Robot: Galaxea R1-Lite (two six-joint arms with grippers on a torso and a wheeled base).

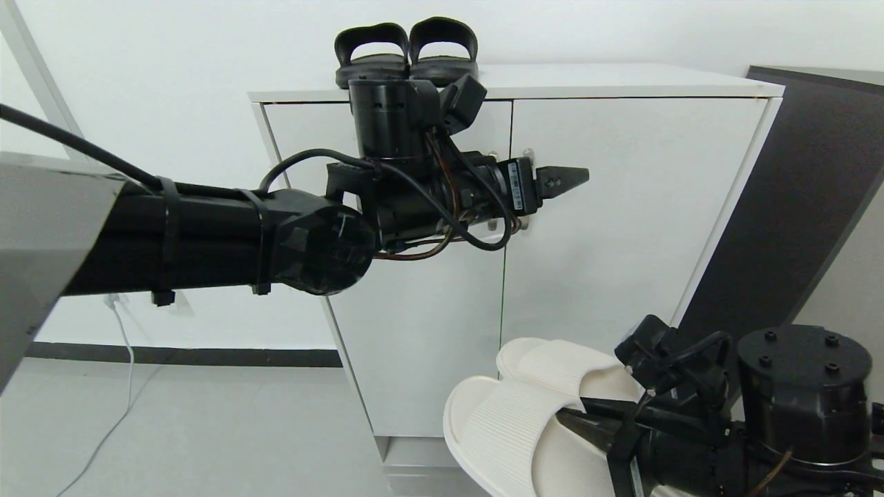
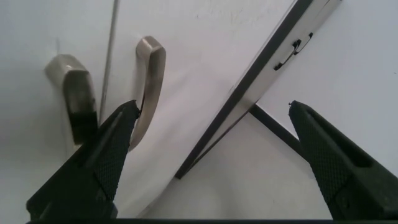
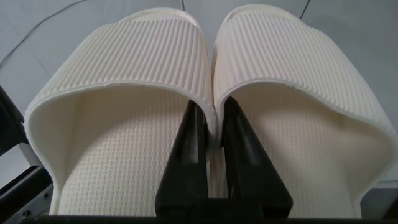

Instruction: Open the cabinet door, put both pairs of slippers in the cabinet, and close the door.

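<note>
The white cabinet (image 1: 621, 228) stands with both doors shut. A pair of black slippers (image 1: 406, 52) rests on its top. My left gripper (image 1: 563, 178) is held in front of the two metal door handles (image 1: 528, 155) at the middle seam. In the left wrist view this gripper (image 2: 211, 107) is open, with one fingertip (image 2: 127, 115) right beside the curved handle (image 2: 151, 87) and a second handle (image 2: 74, 93) across the seam. Low at the right, my right gripper (image 1: 577, 414) holds a pair of white ribbed slippers (image 1: 525, 407). Its fingers (image 3: 198, 143) are shut on the slippers' (image 3: 124, 124) touching inner walls.
A dark panel (image 1: 794, 207) leans by the cabinet's right side. A white wall with a dark baseboard (image 1: 186, 355) lies to the left, and a thin grey cable (image 1: 128, 373) hangs down to the pale floor (image 1: 207, 435).
</note>
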